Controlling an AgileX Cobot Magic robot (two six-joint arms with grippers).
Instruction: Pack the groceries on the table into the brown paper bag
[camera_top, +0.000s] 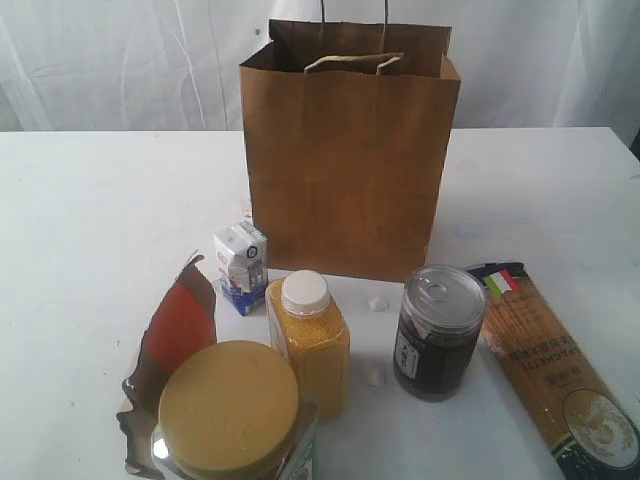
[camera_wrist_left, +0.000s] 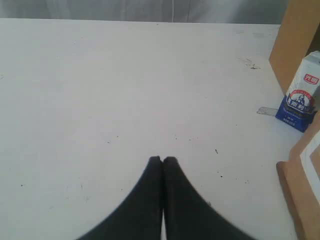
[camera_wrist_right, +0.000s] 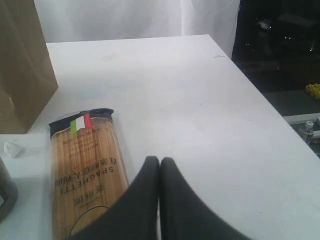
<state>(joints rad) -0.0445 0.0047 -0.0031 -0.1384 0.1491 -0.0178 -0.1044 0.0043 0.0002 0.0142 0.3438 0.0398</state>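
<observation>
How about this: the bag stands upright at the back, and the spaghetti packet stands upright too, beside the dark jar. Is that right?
Not quite. The spaghetti packet lies flat on the table, not upright, as the exterior view shows. The rest holds: it is beside the dark jar, and the bag stands upright at the back.

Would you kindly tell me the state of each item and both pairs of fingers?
brown paper bag, upright, top open
small white-blue carton, upright
yellow white-capped bottle, upright, capped
dark silver-lidded jar, upright, lid on
clear yellow-lidded jar, upright, lid on
spaghetti packet, lying flat
red-brown foil pouch, crumpled, outside the bag
left fingers, shut, empty
right fingers, shut, empty
</observation>
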